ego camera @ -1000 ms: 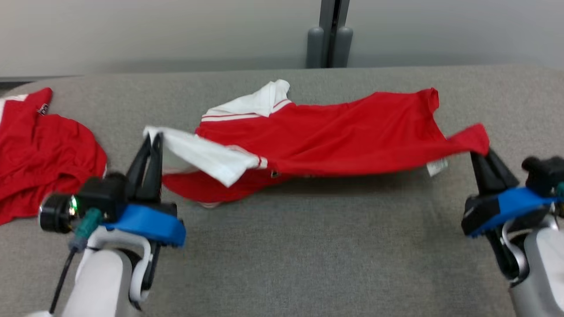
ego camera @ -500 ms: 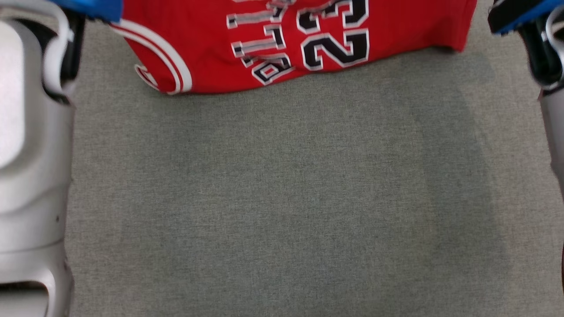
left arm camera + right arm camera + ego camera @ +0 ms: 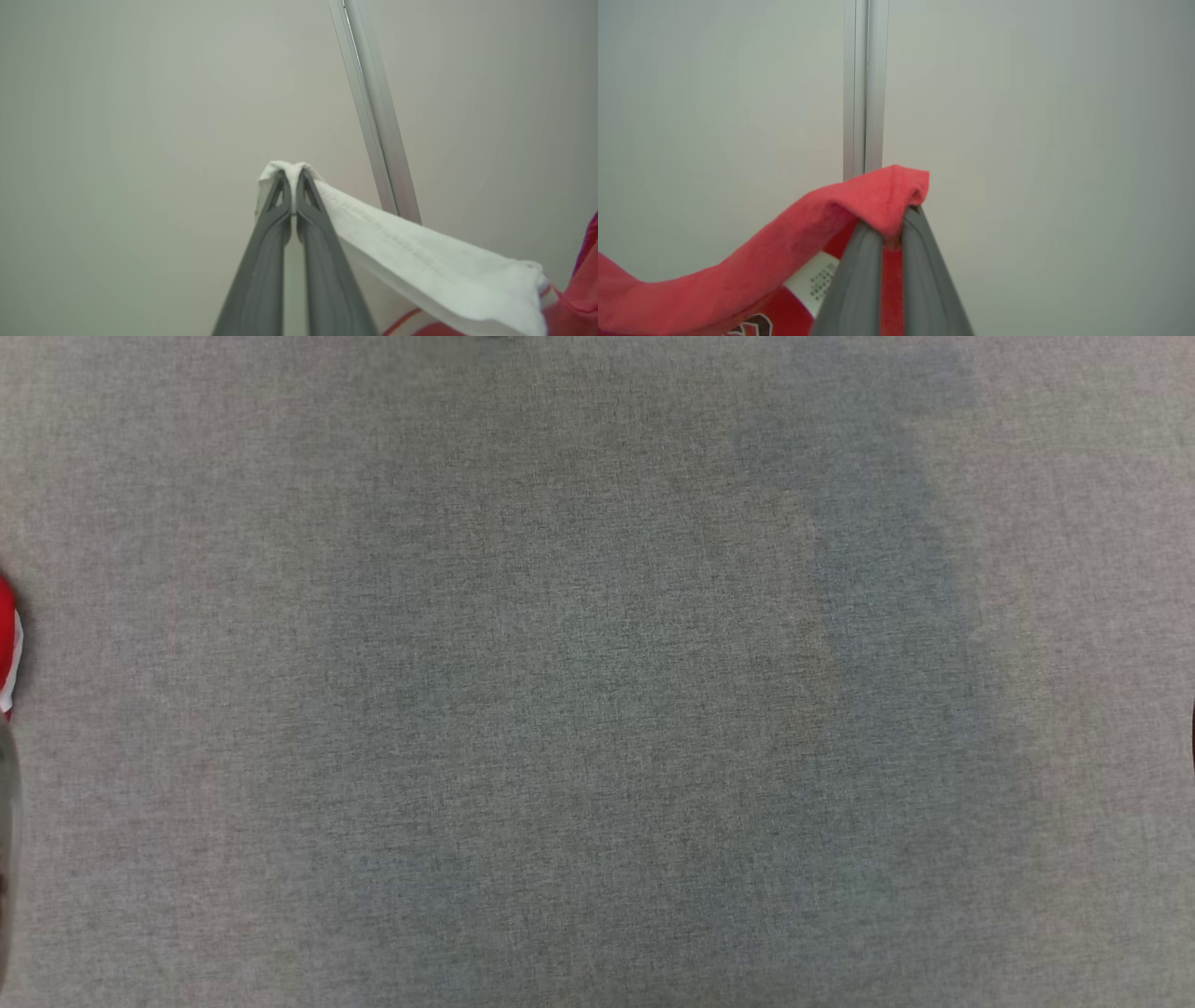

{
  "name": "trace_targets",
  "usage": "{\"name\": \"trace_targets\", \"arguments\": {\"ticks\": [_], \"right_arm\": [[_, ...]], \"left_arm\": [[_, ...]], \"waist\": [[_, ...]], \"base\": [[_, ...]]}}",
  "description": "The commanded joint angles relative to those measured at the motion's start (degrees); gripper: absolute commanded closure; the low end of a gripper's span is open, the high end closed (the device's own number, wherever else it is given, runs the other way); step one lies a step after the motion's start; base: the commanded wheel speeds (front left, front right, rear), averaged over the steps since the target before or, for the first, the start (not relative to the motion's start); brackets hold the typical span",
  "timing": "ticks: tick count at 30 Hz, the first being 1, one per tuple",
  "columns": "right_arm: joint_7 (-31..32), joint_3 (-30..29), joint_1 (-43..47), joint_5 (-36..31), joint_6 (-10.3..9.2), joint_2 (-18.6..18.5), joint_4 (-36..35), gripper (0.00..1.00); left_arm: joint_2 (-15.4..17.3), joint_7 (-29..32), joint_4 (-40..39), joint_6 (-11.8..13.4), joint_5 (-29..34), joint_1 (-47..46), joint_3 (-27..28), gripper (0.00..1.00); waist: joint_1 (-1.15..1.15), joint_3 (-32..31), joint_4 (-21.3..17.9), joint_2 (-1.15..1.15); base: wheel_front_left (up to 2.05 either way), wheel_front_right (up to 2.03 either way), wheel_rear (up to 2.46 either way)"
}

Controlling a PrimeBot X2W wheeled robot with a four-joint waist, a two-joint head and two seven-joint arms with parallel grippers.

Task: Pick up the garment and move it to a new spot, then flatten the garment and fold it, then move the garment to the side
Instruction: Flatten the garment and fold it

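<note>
While the left gripper is pressed together on a white edge of the garment, the right gripper is pinched shut on a red fold of that garment. Positions are recorded against the wall rail.

Left wrist view: the gripper tips sit just left of the rail, with white cloth bunched over and between them. The cloth runs beneath the rail's lower end toward the red, stripe-trimmed body.

Right wrist view: the rail stands directly behind the gripper, and the red fold caps the tips just below the rail's visible lower end. A white care label hangs well below the rail, just left of the right gripper. Part of a dark, white-edged print shows beneath the label.

The garment is held up by both grippers in front of a plain pale wall.

Head view: a grey cloth-covered counter carries a soft shadow. A red-and-white sliver of cloth sits at its margin. Whether it belongs to the held garment cannot be told.
</note>
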Motion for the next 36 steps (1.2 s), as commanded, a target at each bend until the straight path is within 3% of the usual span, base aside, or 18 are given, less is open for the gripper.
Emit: {"name": "trace_targets", "arguments": {"ticks": [1,8,18,36], "right_arm": [[-0.85,0.60,-1.66,0.54,0.01,0.31,1.61,1.00],[-2.55,3.47,-2.80,1.59,0.01,-0.94,5.48,1.00],[-4.01,6.22,3.43,4.33,0.01,-2.70,6.75,1.00],[-4.37,3.71,49.48,5.97,0.00,-3.89,-12.68,1.00]], "left_arm": [[-0.43,-0.94,1.41,-0.34,-0.46,-1.26,-0.91,1.00],[0.00,-2.73,3.77,-0.38,-1.78,-2.93,-3.12,1.00],[-0.81,-7.87,3.85,0.72,-5.37,5.51,-2.24,1.00],[-2.27,-11.16,-18.05,9.51,-10.28,59.82,1.75,1.00]], "waist": [[0.00,0.06,0.10,0.00],[0.00,2.48,1.41,0.00],[0.00,4.50,3.30,0.00],[0.00,-7.56,2.80,0.00]], "base": [[0.00,0.00,0.00],[0.00,0.00,0.00],[0.00,0.00,0.00],[0.00,0.00,0.00]]}}
